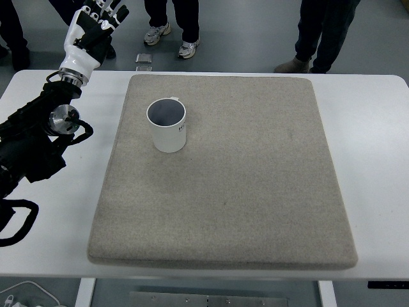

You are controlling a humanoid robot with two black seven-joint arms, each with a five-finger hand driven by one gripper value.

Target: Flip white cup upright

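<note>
- On the mat's point(255, 192) far-left part, the cup point(167, 125) is standing upright, its mouth facing up and its dark inside showing, so the flip looks done.
- Beyond the surface's point(377, 160) far-left corner, the left hand point(92, 29) is hanging raised, well apart from the cup, fingers loosely spread and holding nothing.
- Its arm is lying along the left edge, likely so as to leave the cup free to stand alone.
- No right hand is showing anywhere.
- People's legs are standing on the floor past the far edge, clear of the work.
- Judging by this, nothing is calling for another grasp; a bump could only tip the cup.
</note>
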